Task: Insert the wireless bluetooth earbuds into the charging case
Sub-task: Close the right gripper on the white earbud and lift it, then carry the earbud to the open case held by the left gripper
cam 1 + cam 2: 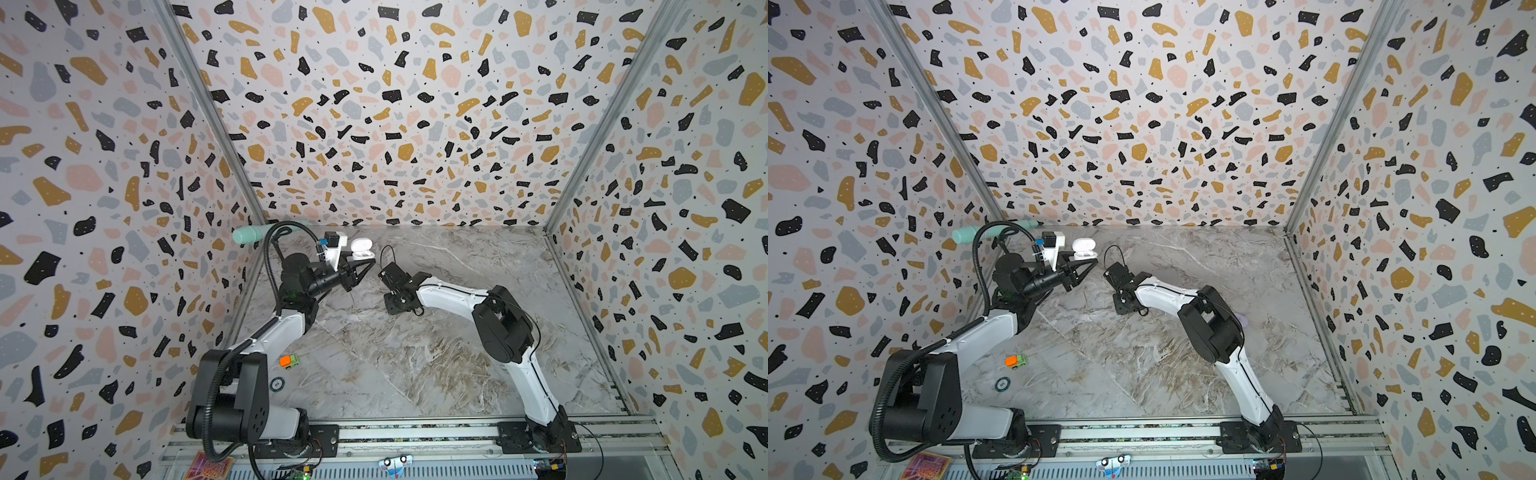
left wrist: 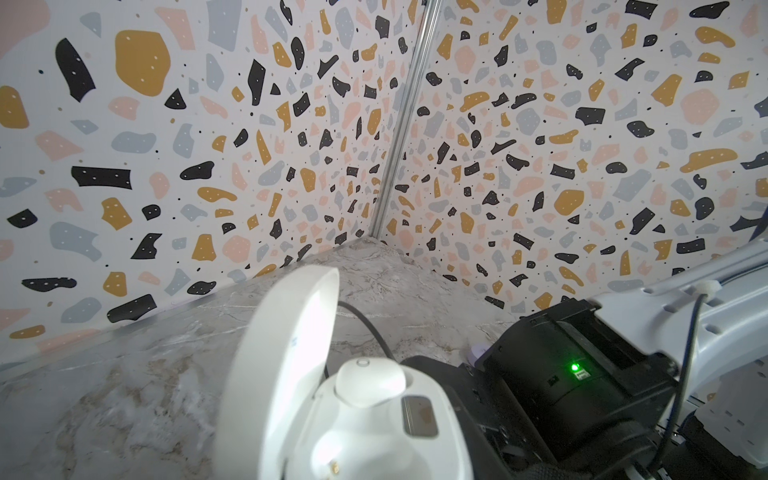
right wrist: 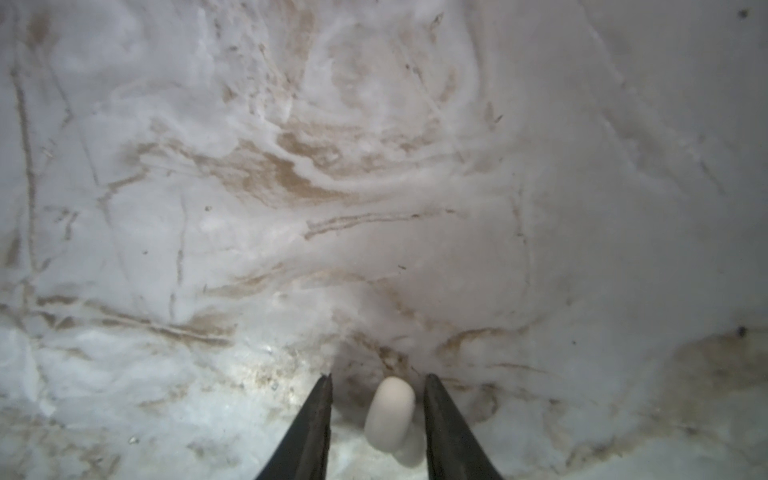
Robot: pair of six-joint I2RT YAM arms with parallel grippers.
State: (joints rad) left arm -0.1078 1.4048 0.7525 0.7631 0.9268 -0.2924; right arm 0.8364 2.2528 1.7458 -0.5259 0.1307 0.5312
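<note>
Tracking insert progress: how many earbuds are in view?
2. One earbud sits in the open charging case; the other lies on the table between the right gripper's spread fingers. More may be out of sight.

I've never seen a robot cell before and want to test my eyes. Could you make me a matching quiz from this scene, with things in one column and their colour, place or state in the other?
Things:
1. charging case
2. loose earbud
3. toy car
4. cylinder

Descriptions:
A. mint green, at the back left corner
B. white, between the fingers of the right gripper
C. lid raised, with a seated earbud inside
D. orange and green

Pairs: 1-C, 2-B, 3-D, 4-A
</note>
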